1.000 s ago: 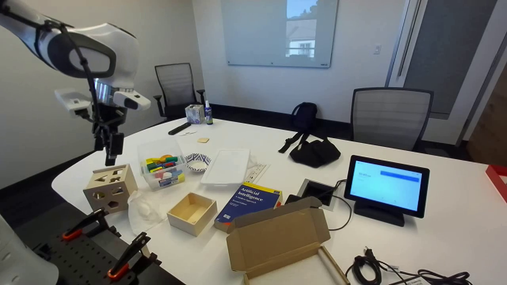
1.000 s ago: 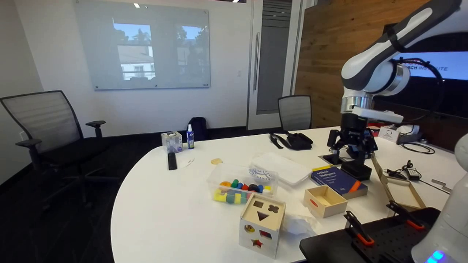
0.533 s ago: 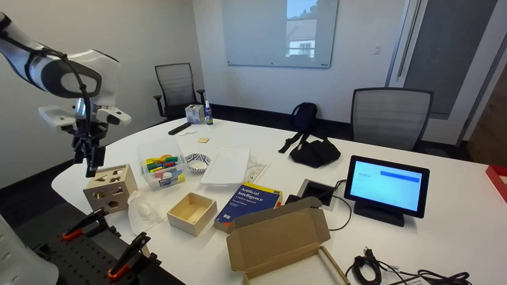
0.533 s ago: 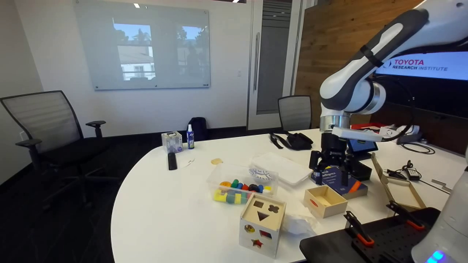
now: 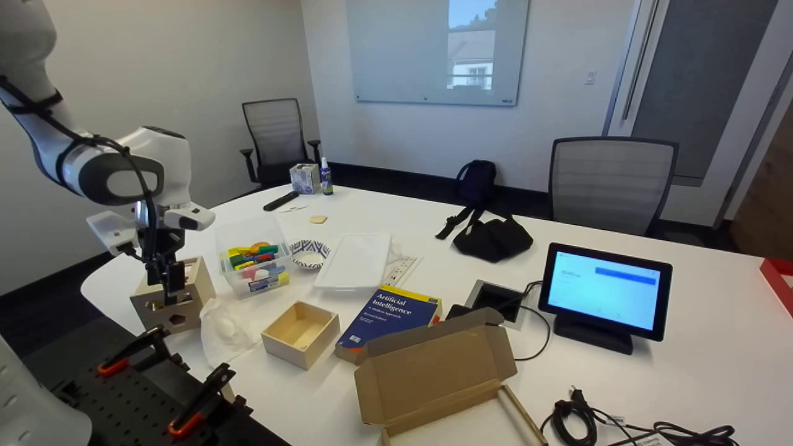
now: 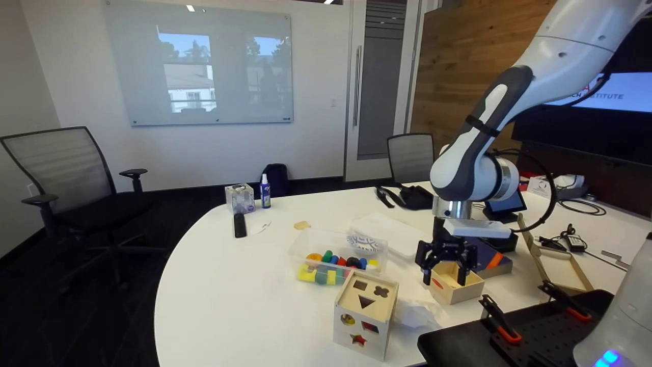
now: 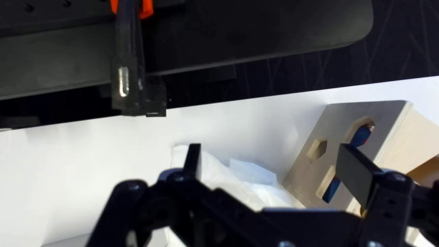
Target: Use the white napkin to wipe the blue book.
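The white napkin (image 5: 224, 334) lies crumpled on the table between the wooden shape cube and the open wooden box. It also shows in the other views (image 6: 418, 314) (image 7: 219, 171). The blue book (image 5: 396, 314) lies flat beside the open wooden box, with its near edge behind the cardboard box. In an exterior view the arm partly hides the book (image 6: 489, 255). My gripper (image 6: 444, 280) is open and empty, pointing down, above the table. In the wrist view the gripper (image 7: 269, 161) has its fingers wide apart, with part of the napkin showing between them, below.
The shape cube (image 5: 199, 288) stands close to the napkin and near the right finger in the wrist view. The open wooden box (image 5: 302, 334), toy bin (image 5: 254, 285), cardboard box (image 5: 440, 371) and white lid (image 5: 354, 260) are around. A clamp (image 7: 127, 79) rises from the black mount's edge.
My gripper has moved down toward the napkin and shape cube. It stays open. The napkin and book have not visibly moved.
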### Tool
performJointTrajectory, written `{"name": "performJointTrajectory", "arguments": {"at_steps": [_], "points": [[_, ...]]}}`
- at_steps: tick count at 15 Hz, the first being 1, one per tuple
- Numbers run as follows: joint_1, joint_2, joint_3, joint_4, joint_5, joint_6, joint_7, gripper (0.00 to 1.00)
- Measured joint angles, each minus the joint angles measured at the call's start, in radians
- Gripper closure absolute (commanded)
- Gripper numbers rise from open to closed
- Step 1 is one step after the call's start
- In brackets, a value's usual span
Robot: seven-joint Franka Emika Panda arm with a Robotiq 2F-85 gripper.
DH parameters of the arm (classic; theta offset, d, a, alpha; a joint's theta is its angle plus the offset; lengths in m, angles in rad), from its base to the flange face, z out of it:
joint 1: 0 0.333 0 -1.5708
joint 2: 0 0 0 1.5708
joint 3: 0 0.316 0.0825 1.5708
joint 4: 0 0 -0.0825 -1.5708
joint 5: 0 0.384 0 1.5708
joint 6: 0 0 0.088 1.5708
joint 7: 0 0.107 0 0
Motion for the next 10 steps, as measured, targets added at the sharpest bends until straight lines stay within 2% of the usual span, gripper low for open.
{"name": "performJointTrajectory", "arguments": {"at_steps": [4,10], "points": [[-0.005,0.159,0.026,0.001,0.047,0.199,-0.001,0.0],[-0.076,0.345,0.102,0.033,0.043,0.41,0.003,0.0]]}}
